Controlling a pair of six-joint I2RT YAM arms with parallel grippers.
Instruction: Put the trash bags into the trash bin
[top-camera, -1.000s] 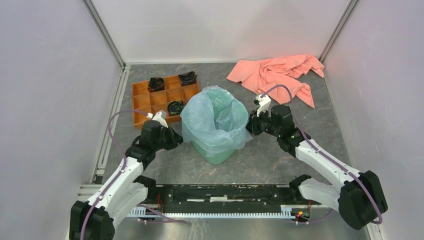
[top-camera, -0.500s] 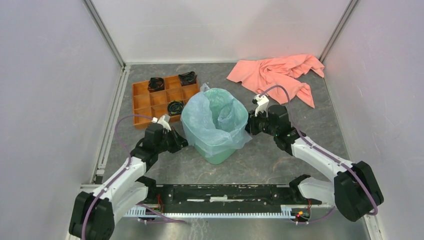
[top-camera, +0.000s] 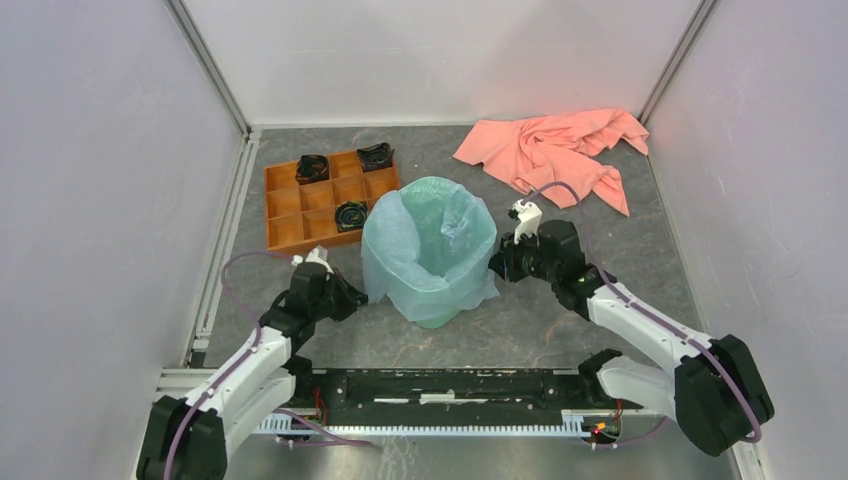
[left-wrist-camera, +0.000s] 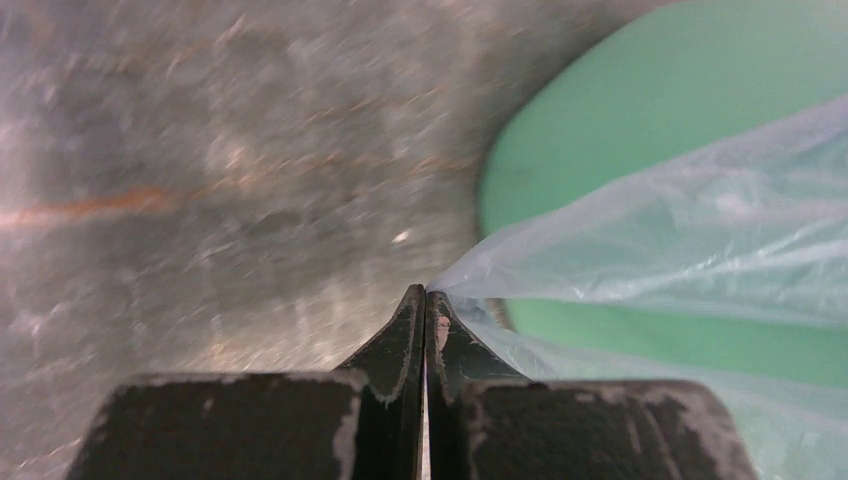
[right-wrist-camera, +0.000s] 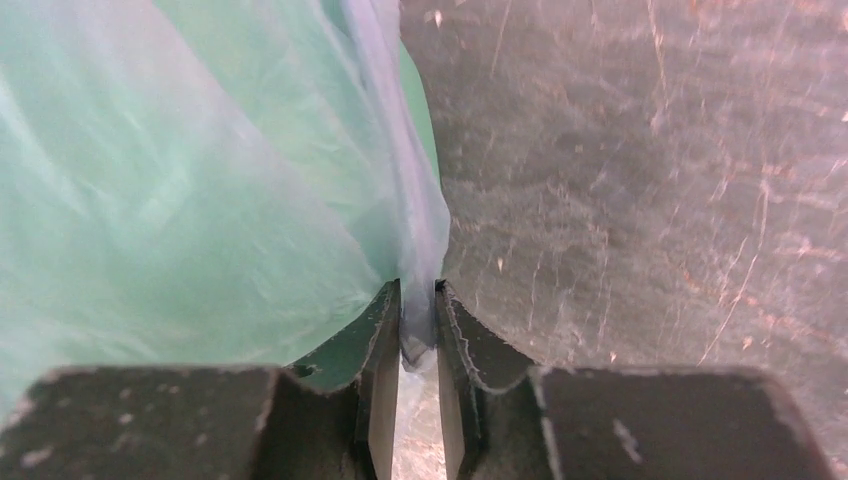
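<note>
Pinching the trash bag (top-camera: 428, 246), left gripper (left-wrist-camera: 425, 293) and right gripper (right-wrist-camera: 416, 290) have pulled it lower over the bin (top-camera: 433, 319).

Plain white walls (top-camera: 430, 55) close in the dark grey, scuffed table (top-camera: 520, 330) on three sides (slim aluminium posts (top-camera: 210, 68) run up both far corners). The light is soft and even.

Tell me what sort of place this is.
Probably a robot test cell in a lab: plain white panels box in a grey table, two arms on a rail, and staged props, bin, tray, cloth.
</note>
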